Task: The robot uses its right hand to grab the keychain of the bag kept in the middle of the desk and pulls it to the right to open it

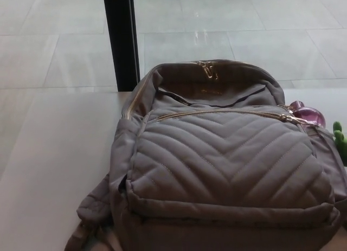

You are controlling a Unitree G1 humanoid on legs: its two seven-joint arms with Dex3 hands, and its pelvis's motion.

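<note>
Grey quilted bag (227, 164) lies mid-tabletop (54, 169), its gold zipper pull (290, 118) at the pocket's right end beside a pink keychain (309, 115). Neither hand shows. Best approach: pinch the pull squarely, then draw it left along the zipper.

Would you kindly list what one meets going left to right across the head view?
bare desk → black post → grey backpack → pink keychain → green object at the right edge.
</note>
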